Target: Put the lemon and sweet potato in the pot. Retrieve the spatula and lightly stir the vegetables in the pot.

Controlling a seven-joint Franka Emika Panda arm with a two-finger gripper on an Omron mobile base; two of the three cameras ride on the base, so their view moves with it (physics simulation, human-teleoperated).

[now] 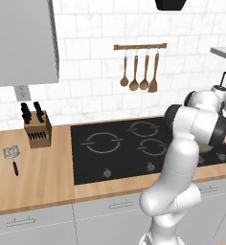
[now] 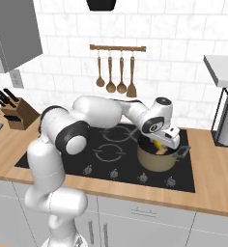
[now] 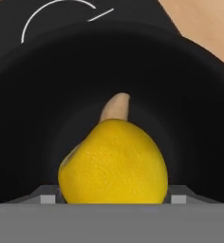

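No readable writing or brand marks anywhere; the cooktop (image 2: 63, 157) carries only thin white ring outlines and small knobs along its front edge.

The pot (image 2: 157, 159) is round metal with a tan-grey outer wall in the right base view and a dark, smooth inside in the hand view, a loop handle sticking out to its right. It sits on the front right burner of the flat black glass cooktop.

The gripper (image 2: 160, 144) hangs over the pot's mouth, pointing down into it. The lemon (image 3: 114, 163) is bright yellow, roundish, with dimpled peel, right between the two finger tips at the bottom of the hand view. The tips sit at either side of it, but whether they press on it or stand clear, I cannot tell. The sweet potato (image 3: 116, 107) shows as a tan tapered end poking up behind the lemon, inside the pot.

The spatula (image 1: 12, 158) lies flat on the pale wood counter (image 1: 38, 182) well left of the cooktop: square slotted silver head, thin black handle. A wooden knife block (image 1: 38, 129) with black handles stands just behind it. Four brown wooden utensils (image 1: 139, 74) hang from a wooden rail on the white tiled wall.
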